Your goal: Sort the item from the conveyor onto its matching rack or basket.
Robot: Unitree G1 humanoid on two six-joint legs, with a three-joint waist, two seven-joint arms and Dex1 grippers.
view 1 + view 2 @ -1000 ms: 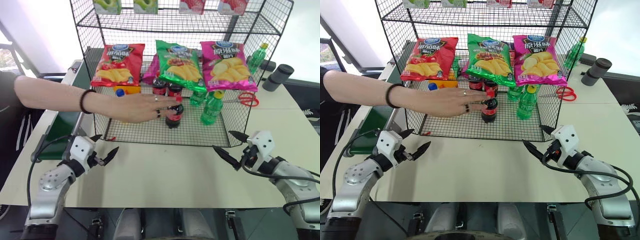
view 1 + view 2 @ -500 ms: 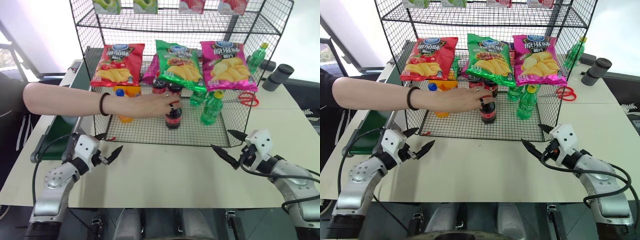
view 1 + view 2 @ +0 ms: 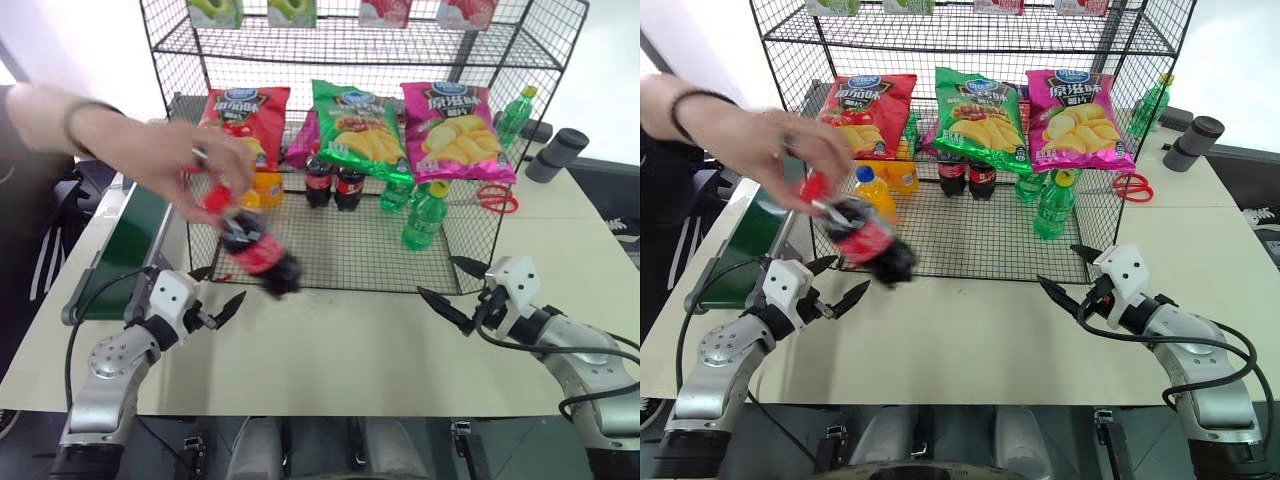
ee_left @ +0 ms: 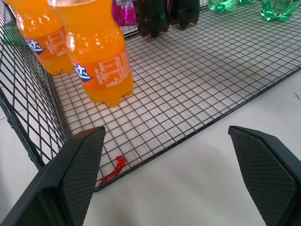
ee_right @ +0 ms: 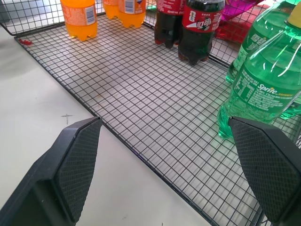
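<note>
Left eye view: a person's hand holds the small plastic cola bottle with red cap and red label tilted in the air, blurred, in front of the black wire-mesh rack, above and just right of the left jaws. These are spread wide and hold nothing.

Right eye view: the right jaws, wide apart and empty, hover over the pale worktop, well apart from the bottle.

Left wrist view: two orange-drink bottles stand on the rack's grid floor.

Right wrist view: two cola bottles and green bottles stand there.
</note>
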